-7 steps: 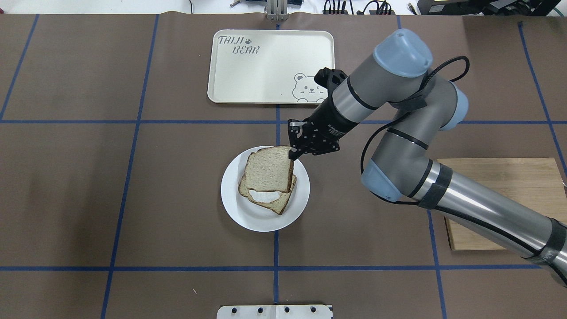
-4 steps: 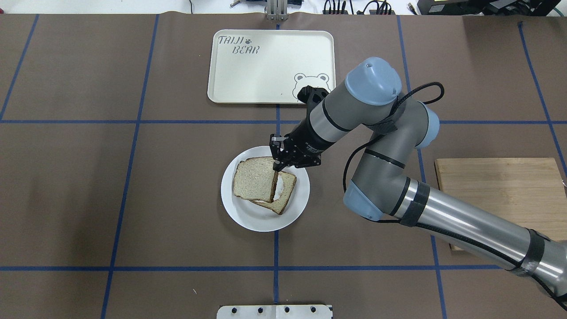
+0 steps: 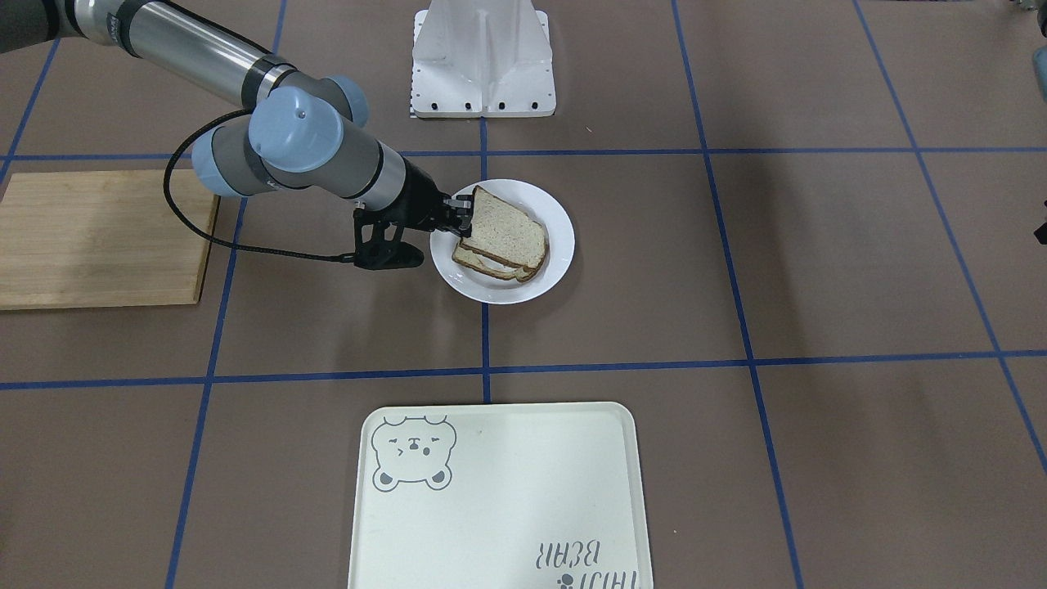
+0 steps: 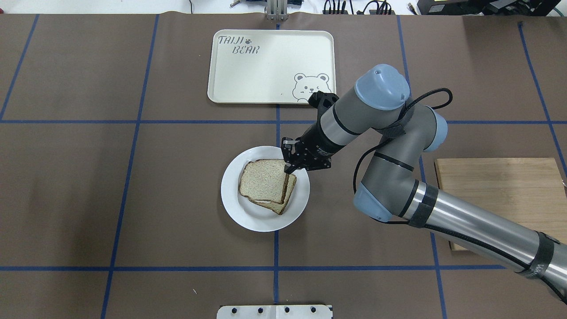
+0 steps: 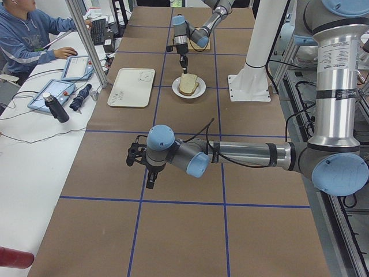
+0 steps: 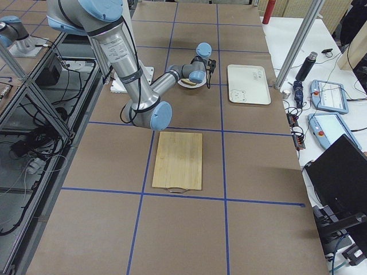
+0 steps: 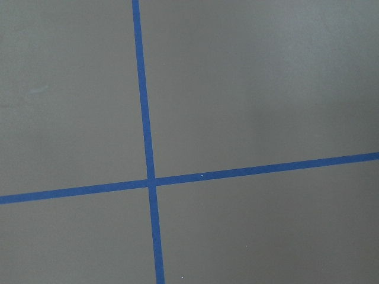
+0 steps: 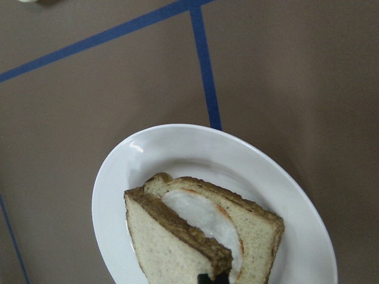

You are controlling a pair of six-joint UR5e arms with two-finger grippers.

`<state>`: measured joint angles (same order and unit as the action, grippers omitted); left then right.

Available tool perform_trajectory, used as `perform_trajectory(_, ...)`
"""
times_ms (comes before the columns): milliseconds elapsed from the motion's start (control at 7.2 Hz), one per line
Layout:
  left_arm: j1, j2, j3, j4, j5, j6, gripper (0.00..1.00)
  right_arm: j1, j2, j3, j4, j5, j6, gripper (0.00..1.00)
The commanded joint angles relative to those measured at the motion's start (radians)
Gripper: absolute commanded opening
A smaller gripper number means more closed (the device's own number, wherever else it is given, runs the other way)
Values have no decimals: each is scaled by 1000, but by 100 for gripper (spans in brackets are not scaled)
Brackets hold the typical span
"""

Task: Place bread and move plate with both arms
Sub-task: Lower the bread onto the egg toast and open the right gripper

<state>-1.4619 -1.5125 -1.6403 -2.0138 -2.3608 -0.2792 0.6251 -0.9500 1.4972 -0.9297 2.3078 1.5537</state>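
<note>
The plain bread slice [image 4: 263,180] lies tilted over the egg-topped slice [image 4: 278,204] on the white plate [image 4: 248,217]. My right gripper [image 4: 289,168] is shut on the bread's far right edge, just above the plate. In the front-facing view the gripper [image 3: 466,221] pinches the bread [image 3: 507,231] over the plate [image 3: 558,245]. The right wrist view shows the bread [image 8: 166,248], the egg white [image 8: 201,216] and the plate [image 8: 237,148]. My left gripper [image 5: 151,178] shows only in the exterior left view, low over bare table; I cannot tell if it is open.
A cream bear tray [image 4: 270,66] lies beyond the plate. A wooden cutting board [image 4: 505,199] lies to the right, under my right arm. A white fixed stand [image 3: 483,57] sits at the robot-side table edge. Blue tape lines cross the brown table.
My right gripper carried the bread left and down over the plate, then shifted back right a little. The bread now sits lower and covers most of the egg slice.
</note>
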Motion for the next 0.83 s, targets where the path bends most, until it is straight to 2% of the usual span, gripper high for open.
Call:
perform_trajectory(0, 0, 0, -4, 1, 0, 0, 99, -24, -10, -5, 0, -45, -3, 0)
perform_trajectory(139, 0, 2, -7, 0, -2, -27, 99, -33, -10, -5, 0, -50, -1, 24)
perform_trajectory(278, 0, 2, -15, 1, 0, -38, 99, -36, -10, -3, 2, -51, 3, 91)
perform_trajectory(417, 2, 2, -13, 1, -2, -49, 99, -35, -21, 4, 2, -50, 5, 100)
perform_trajectory(694, 5, -11, -15, 0, -2, -89, 99, -24, -50, 36, 0, -50, 0, 100)
